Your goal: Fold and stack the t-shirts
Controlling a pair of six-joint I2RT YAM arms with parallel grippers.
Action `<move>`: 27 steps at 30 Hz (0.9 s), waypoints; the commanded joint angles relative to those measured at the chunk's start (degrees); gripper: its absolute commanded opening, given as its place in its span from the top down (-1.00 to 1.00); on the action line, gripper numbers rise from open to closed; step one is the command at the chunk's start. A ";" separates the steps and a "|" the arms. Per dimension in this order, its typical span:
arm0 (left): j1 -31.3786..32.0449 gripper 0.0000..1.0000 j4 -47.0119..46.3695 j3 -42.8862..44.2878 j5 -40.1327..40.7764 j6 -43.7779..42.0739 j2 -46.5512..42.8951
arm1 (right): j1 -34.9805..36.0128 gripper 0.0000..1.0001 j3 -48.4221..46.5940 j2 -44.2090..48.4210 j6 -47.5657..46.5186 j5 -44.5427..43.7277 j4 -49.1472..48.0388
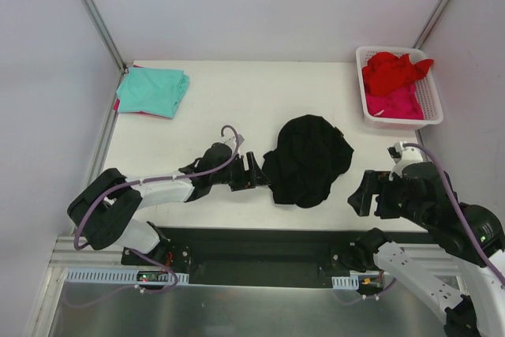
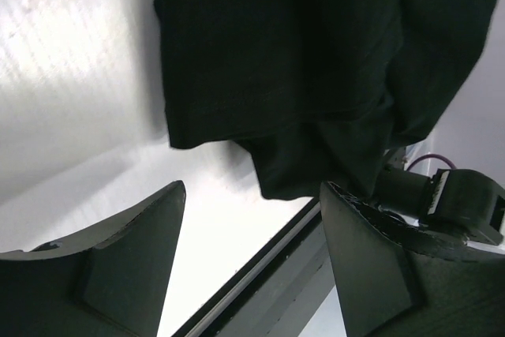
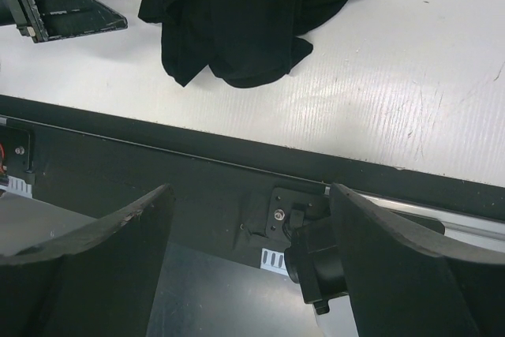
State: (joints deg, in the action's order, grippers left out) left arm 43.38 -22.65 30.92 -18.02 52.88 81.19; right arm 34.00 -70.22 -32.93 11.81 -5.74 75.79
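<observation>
— Where did we find the black t-shirt [image 1: 308, 159]?

— We saw it crumpled in a heap on the table [image 1: 237, 92], about midway across and closer to the near edge than the far one.

— And the other shirts?

— The teal t-shirt [image 1: 154, 90] lay folded at the far left corner, on top of a pink-red shirt [image 1: 118, 105] whose edge peeked out on the left. The red t-shirt [image 1: 392, 71] and the pink t-shirt [image 1: 393, 102] sat bunched in the white basket [image 1: 404, 122] at the far right.

— What did we note of the left gripper [image 1: 251, 171]?

— It was low over the table just left of the black heap, pointing right at it. From its wrist camera its fingers [image 2: 134, 250] stood apart, gripping nothing. The cloth's hem lay right by one fingertip, and we could not tell whether it touched.

— And the right gripper [image 1: 364, 193]?

— It hung at the near edge, right of the black t-shirt and apart from it. It was spread wide and empty over the dark rail [image 3: 205, 175] below the table's edge.
</observation>
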 commanded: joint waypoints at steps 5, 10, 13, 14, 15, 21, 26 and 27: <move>-1.63 -0.35 -11.09 -1.12 -1.93 -0.59 2.92 | 0.28 -0.65 -1.06 0.93 0.93 0.02 2.26; -1.89 -0.34 -11.09 -1.21 -1.58 -0.76 4.24 | 0.19 -0.65 -1.15 1.11 0.93 -0.33 2.70; -2.50 -0.33 -11.62 -1.65 -1.75 -0.68 4.94 | 0.19 -0.66 -0.80 1.11 1.02 -0.15 2.52; -2.68 -0.32 -11.88 -1.82 -1.93 -0.50 5.21 | 0.19 -0.65 -0.54 1.11 1.11 -0.24 2.43; -2.86 -0.30 -12.32 -1.82 -2.19 -0.33 5.56 | 0.19 -0.65 -0.45 1.11 1.02 -0.07 2.35; -2.94 -0.23 -14.08 -1.56 -2.11 0.12 7.75 | 0.28 -0.65 -1.32 0.76 0.76 0.02 2.26; -2.86 -0.23 -16.19 -1.91 -2.72 0.82 9.42 | 0.19 -0.65 -1.77 0.76 0.76 -0.24 2.87; -2.86 -0.22 -16.54 -1.91 -2.81 0.91 9.69 | 0.19 -0.65 -1.68 0.76 0.75 -0.15 2.87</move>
State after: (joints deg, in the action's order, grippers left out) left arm 41.15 -34.59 29.52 -19.44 53.34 89.95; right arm 34.00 -70.22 -32.29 11.99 -5.72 75.83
